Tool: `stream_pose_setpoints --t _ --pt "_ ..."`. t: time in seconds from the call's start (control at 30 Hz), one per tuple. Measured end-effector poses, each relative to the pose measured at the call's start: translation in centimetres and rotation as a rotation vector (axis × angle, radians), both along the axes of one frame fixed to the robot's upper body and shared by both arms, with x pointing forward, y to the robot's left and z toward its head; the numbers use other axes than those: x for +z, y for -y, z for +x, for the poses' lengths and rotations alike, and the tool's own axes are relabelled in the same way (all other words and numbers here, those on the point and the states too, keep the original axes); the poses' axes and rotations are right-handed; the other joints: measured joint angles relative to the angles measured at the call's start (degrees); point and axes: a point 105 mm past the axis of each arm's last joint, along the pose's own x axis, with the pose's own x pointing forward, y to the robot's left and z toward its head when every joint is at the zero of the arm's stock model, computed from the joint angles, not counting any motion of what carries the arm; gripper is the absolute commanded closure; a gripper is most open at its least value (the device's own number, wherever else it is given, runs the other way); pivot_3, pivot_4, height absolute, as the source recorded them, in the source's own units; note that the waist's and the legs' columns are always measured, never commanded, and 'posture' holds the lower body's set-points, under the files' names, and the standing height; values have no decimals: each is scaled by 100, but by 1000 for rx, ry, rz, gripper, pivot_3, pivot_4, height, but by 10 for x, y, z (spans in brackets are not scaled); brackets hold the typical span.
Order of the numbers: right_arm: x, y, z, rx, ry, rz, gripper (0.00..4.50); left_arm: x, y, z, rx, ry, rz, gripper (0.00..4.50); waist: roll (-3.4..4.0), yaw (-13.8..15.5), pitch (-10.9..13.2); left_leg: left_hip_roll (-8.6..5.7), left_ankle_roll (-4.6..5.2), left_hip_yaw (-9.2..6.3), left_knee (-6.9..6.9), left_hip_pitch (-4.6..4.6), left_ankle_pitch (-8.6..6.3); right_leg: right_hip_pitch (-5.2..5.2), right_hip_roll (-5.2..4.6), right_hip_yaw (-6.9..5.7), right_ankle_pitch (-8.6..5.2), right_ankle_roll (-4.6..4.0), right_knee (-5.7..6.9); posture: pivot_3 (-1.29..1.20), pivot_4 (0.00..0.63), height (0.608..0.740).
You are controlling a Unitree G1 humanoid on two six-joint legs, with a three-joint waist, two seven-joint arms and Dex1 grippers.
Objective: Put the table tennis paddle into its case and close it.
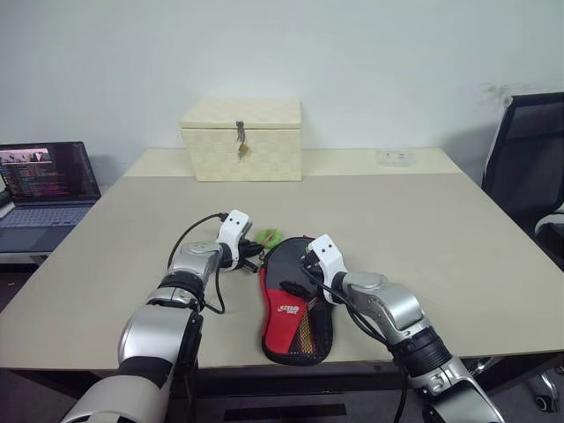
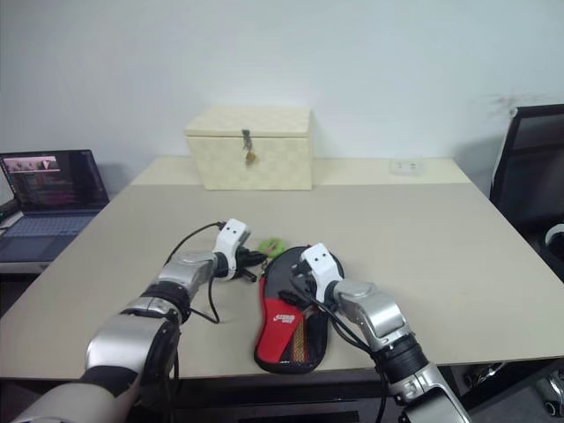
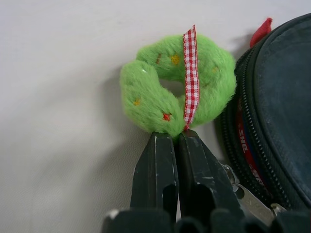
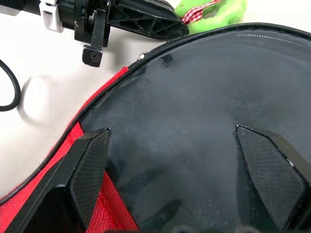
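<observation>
Black case [image 1: 295, 304] seems loaded, unzipped; left claw [image 3: 176, 138] pinches its green tag [image 3: 177, 90], right claw [image 4: 172, 141] spread above.

**An office room**

A plain white wall [image 1: 370, 53] stands behind a wide beige table [image 1: 441, 238]. At the robot's left an open laptop [image 1: 46, 189] with coloured lines of code on its screen sits on a lower desk just beside the table. At the right a black mesh-backed office chair [image 1: 529, 167] is drawn up near the table's edge. A cream woven box [image 1: 242, 138] with a metal latch rests at the far side.
</observation>
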Motion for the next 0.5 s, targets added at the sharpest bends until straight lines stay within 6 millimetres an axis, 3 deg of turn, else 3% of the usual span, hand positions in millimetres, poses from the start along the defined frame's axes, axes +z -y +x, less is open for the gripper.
stream_pose_setpoints --t 0.23,0.5 --pt "-3 0 -5 10 11 -12 0 9 5 12 90 79 70 4485 -5 6 -5 -2 -1 -1 0 2 2 1 0 -1 -1 2 3 0 150 740" --pt "-7 -1 -12 23 14 -30 0 21 31 20 87 153 144 4485 -6 16 -6 -11 -1 -1 -2 1 2 1 -1 -2 -1 2 1 0 150 740"
